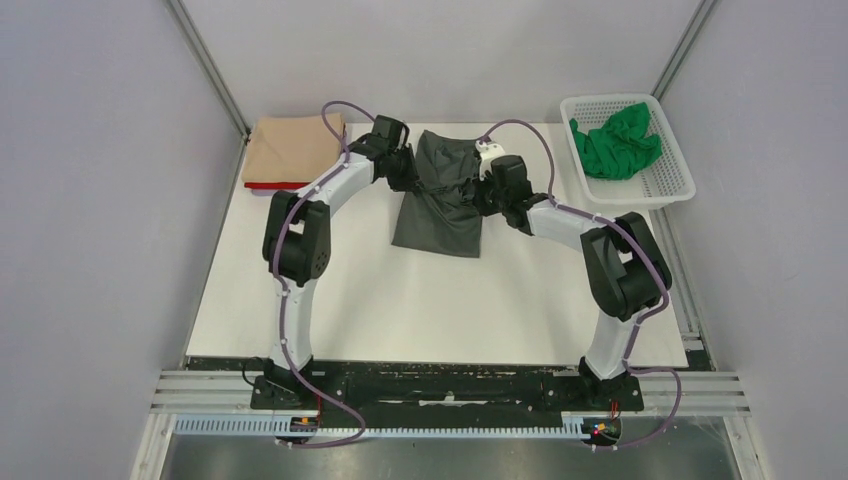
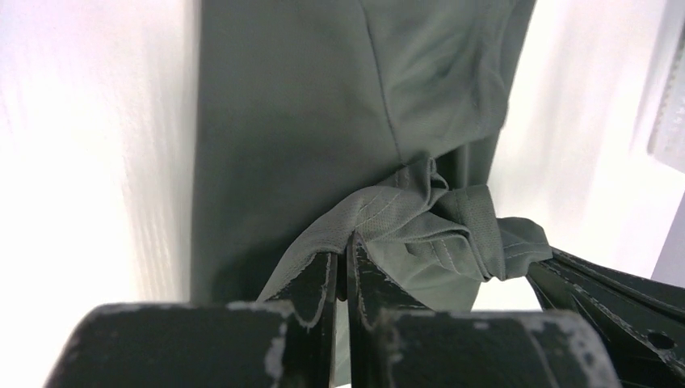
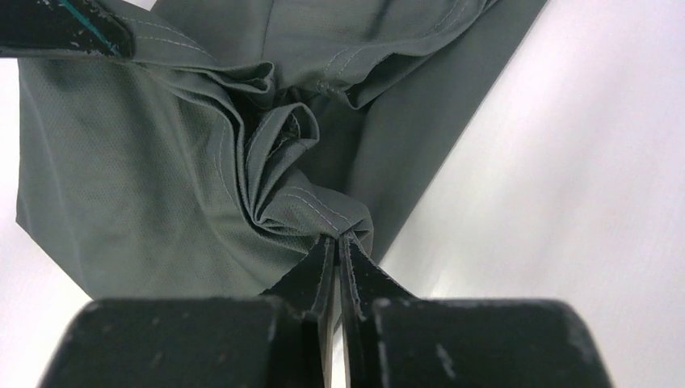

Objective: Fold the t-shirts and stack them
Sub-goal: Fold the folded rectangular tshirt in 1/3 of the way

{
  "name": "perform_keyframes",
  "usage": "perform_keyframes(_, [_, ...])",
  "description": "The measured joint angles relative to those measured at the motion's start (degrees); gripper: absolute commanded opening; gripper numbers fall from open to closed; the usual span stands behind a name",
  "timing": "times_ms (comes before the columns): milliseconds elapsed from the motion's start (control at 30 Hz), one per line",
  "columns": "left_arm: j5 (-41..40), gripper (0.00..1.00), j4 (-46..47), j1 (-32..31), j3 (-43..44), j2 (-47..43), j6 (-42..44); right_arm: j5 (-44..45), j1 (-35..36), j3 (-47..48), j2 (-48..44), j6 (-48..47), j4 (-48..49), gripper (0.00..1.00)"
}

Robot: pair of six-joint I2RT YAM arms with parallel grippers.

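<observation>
With left fingers (image 2: 315, 284) and right fingers (image 3: 311, 275) clenched on bunched side edges of the dark grey t-shirt (image 1: 440, 215), seems soft, light and limp, best pinched at seamed hems.

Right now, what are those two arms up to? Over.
Left gripper, right gripper: both shut on the dark grey t-shirt. Shirt bunched between them. Green t-shirt in basket. Nothing blocking.
</observation>
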Motion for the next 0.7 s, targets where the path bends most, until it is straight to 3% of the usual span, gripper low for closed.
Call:
perform_keyframes(100, [0.72, 0.14, -0.66, 0.72, 2.03, 2.32, 1.09, -0.52, -0.46, 0.92, 1.44, 0.20, -0.22, 0.09])
perform_keyframes(200, [1.31, 0.29, -1.70, 1.09, 4.17, 4.55, 1.86, -0.39, -1.31, 2.47, 3.39, 0.70, -0.63, 0.26])
perform_keyframes(233, [1.42, 0.46, -1.97, 1.14, 4.79, 5.07, 1.92, -0.22, -1.66, 3.13, 4.15, 0.90, -0.81, 0.37])
perform_keyframes(267, [1.51, 0.80, -2.19, 1.16, 5.25, 5.51, 2.01, 0.07, -1.95, 3.80, 4.74, 1.07, -1.11, 0.45])
perform_keyframes(300, [1.55, 0.99, -2.36, 1.33, 5.51, 5.70, 2.32, 0.63, -2.36, 4.85, 5.62, 1.29, -1.73, 0.50])
perform_keyframes(567, [1.07, 1.00, -3.45, 3.89, 5.55, 4.55, 3.30, 6.27, -4.35, 9.79, 6.29, 0.28, -4.94, 0.98])
perform_keyframes(700, [-1.01, 1.00, -3.67, 5.20, 0.22, -2.14, 3.72, 3.39, -4.37, 4.92, 1.09, -1.68, -3.37, 0.98])
